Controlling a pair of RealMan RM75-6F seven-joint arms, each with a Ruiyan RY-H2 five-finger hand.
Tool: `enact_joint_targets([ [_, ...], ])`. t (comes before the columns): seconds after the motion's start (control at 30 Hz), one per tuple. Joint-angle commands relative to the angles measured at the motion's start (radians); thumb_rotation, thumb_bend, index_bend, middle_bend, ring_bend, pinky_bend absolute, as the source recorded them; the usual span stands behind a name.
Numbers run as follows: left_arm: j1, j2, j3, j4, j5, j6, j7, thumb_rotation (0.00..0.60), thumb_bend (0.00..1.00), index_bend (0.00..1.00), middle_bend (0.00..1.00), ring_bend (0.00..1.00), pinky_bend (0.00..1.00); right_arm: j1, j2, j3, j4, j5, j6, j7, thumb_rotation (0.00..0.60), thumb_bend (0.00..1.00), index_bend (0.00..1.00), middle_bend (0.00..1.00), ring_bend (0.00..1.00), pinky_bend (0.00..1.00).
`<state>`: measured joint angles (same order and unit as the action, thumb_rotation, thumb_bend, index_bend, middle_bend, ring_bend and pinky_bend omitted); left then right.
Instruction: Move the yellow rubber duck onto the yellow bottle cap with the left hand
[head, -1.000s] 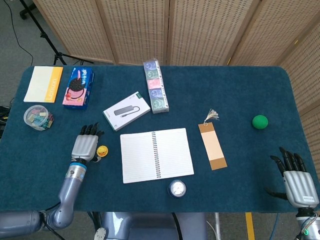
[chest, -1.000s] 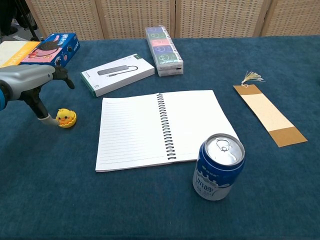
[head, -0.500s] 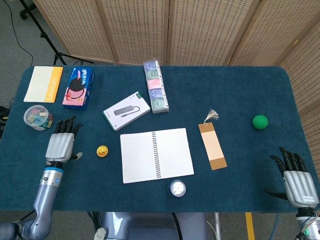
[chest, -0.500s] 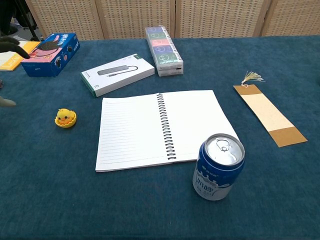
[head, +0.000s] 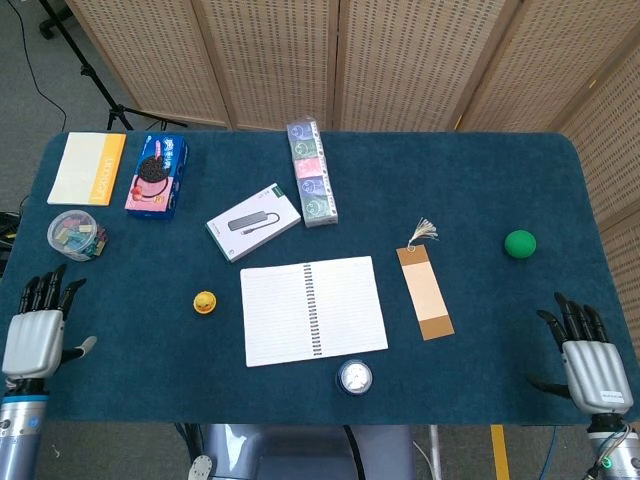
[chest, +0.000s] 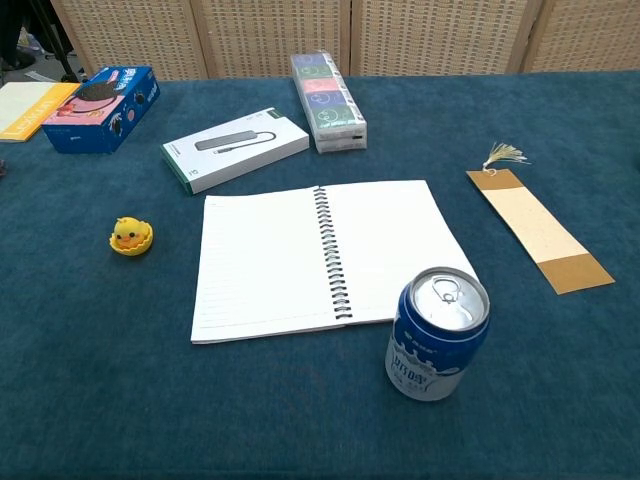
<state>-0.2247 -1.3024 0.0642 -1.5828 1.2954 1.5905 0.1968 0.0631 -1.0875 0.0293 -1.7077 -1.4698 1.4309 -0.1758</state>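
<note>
Duck (chest: 130, 236) sits on the cap in the bench's left half, so we judge it placed; we keep the empty, spread left robot hand (head: 36, 335) clear of it.

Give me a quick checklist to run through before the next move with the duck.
1. Duck sits upright on the yellow cap: ok.
2. Left robot hand holds nothing, fingers apart: ok.
3. Left robot hand is well apart from the duck, at the table's left edge: ok.
4. Right robot hand is open at the right front corner: ok.
5. Notebook and can stand apart from the duck: ok.
6. Duck centred on the cap: cannot tell.
</note>
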Motion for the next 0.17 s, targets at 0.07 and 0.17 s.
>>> enact_joint_targets([
  [0.07, 0.022, -0.003, 0.0, 0.02, 0.03, 0.01, -0.01, 0.6, 0.12, 0.19, 0.0, 0.0, 0.0, 0.002, -0.002, 0.0, 0.001, 0.001, -0.004, -0.003, 0.6, 0.0, 0.16, 0.0, 0.0, 0.03],
  [0.17, 0.031, -0.002, -0.006, 0.023, 0.041, 0.005, -0.006, 0.6, 0.12, 0.19, 0.0, 0.0, 0.0, 0.004, -0.017, 0.007, 0.004, 0.0, 0.002, 0.018, 0.6, 0.0, 0.16, 0.0, 0.0, 0.03],
])
